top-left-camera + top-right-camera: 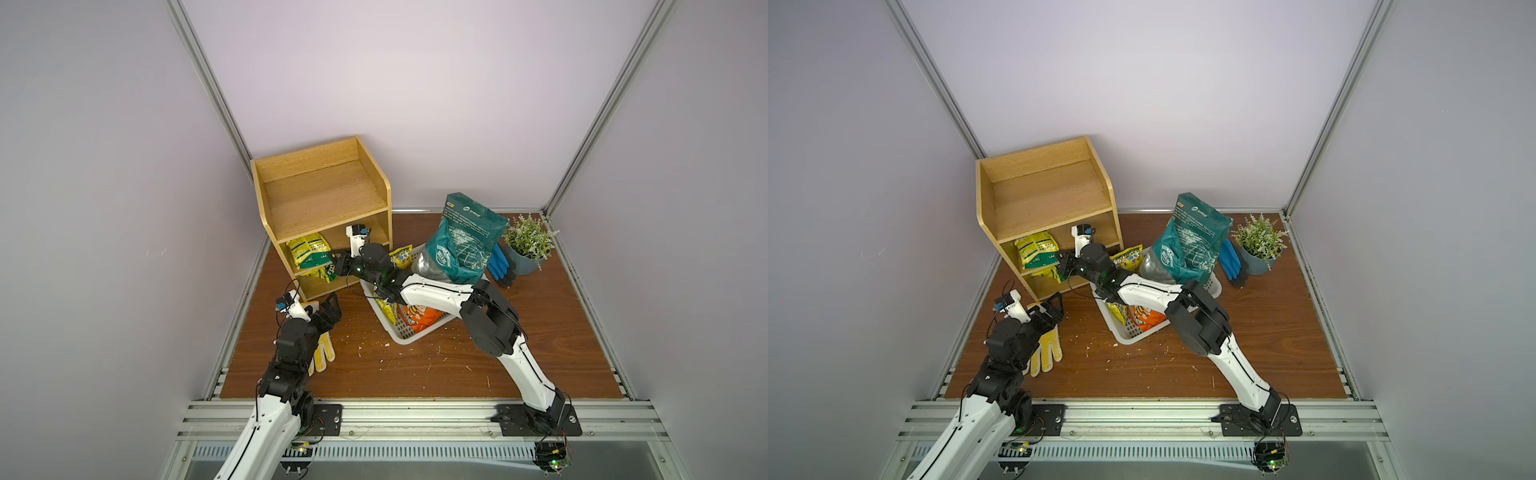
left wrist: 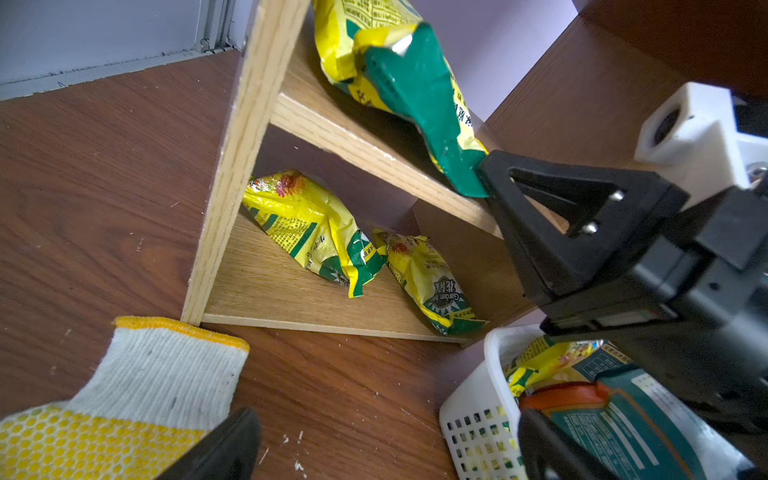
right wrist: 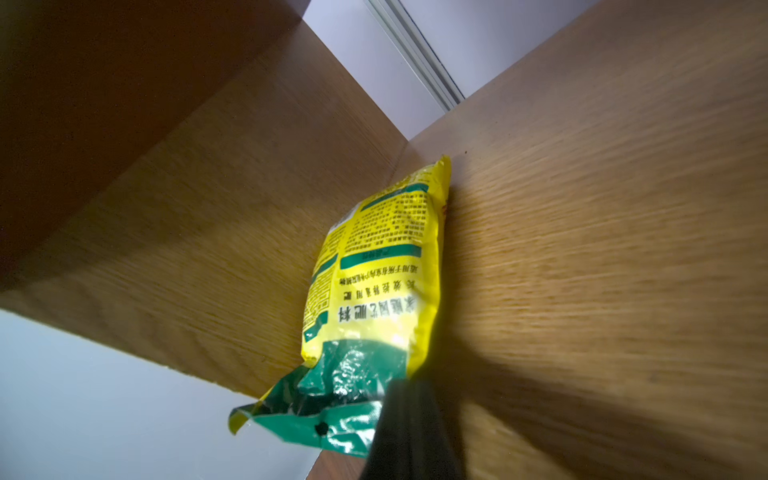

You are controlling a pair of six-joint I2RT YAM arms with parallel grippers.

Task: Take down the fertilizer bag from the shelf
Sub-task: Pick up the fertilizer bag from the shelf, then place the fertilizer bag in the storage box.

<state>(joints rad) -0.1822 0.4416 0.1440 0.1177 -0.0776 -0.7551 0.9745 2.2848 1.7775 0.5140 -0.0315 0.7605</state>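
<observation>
On shelf [image 1: 324, 195] middle tier, right claw [image 2: 484, 176] pinching fertilizer bag [image 3: 374, 270], left claw [image 1: 331, 306] spread, lower bag [image 2: 432, 282] reads "Garden".

the blurred, cut-off right gripper [image 3: 405, 399] partly hides the fertilizer bag [image 3: 374, 270].

white links [image 1: 432, 291] | black joints [image 1: 490, 320] | thin black cables [image 1: 530, 365] | black base plates [image 1: 511, 424]

Yellow-and-green fertilizer bag [image 3: 374, 291], light-wood shelf [image 1: 320, 195], white perforated basket [image 2: 461, 399], yellow-dotted glove [image 1: 324, 353], teal sack [image 1: 461, 245]
</observation>
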